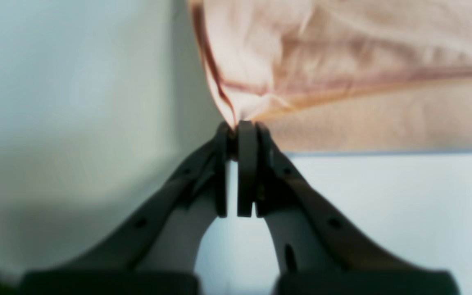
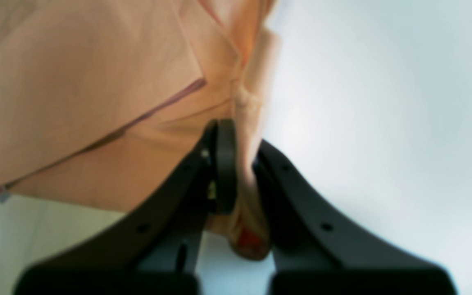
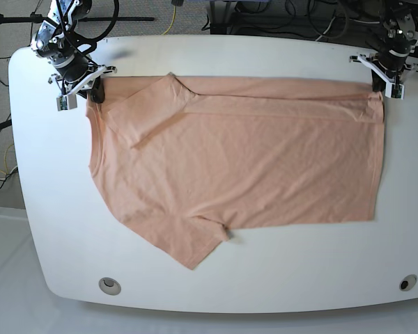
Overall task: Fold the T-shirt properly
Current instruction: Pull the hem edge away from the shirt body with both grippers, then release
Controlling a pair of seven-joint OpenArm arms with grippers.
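Surface: white table (image 3: 216,285), T-shirt (image 3: 251,167) partly folded on it, far edge held up.
Left gripper (image 1: 240,127): jaws pinched T-shirt corner.
Right gripper (image 2: 240,164): jaws clamped T-shirt edge.

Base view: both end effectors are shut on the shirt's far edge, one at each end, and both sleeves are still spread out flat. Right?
Not quite. Both end effectors, left and right, are shut on the far edge of the shirt, one at each end. But only the near sleeve lies spread out. The far sleeve is already folded in over the body, as the base view shows.
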